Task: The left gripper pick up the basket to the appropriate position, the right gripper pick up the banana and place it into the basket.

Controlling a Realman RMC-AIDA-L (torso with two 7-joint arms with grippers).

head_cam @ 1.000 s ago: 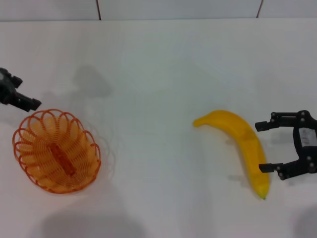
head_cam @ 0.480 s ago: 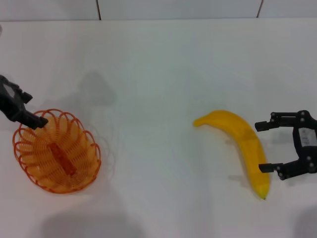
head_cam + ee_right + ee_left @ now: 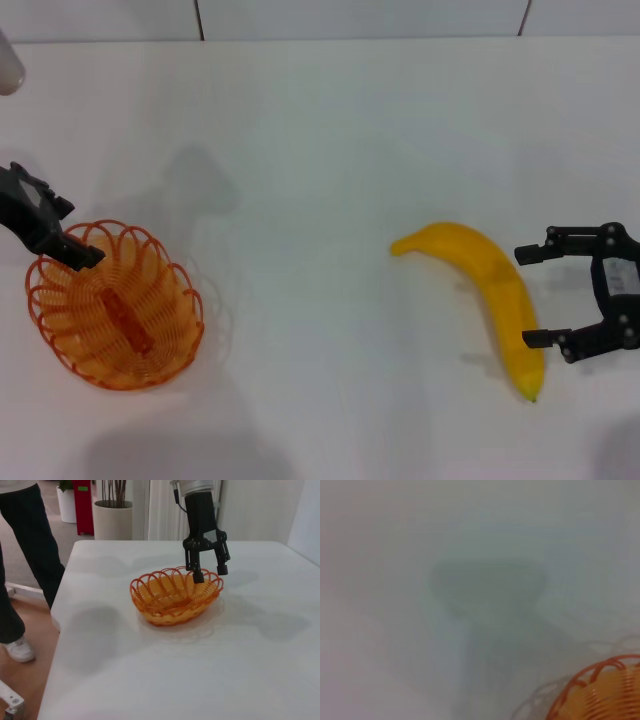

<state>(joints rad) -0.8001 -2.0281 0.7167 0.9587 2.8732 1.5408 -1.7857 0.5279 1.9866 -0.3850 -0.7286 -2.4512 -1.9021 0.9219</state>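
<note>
The orange wire basket (image 3: pixel 115 305) sits on the white table at the left; it also shows in the right wrist view (image 3: pixel 175 597), and its rim shows in the left wrist view (image 3: pixel 600 690). My left gripper (image 3: pixel 60 240) is open and hangs at the basket's far left rim; in the right wrist view my left gripper (image 3: pixel 210 574) straddles that rim, holding nothing. The yellow banana (image 3: pixel 490 290) lies at the right. My right gripper (image 3: pixel 527 297) is open beside the banana's right side, its fingertips at the banana's edge.
A white object (image 3: pixel 8 60) shows at the head view's top left corner. In the right wrist view a person (image 3: pixel 25 555) stands by the table's edge, with potted plants (image 3: pixel 112 515) behind.
My left gripper has moved down and right onto the basket's rim. The right gripper, the banana and the basket have not moved.
</note>
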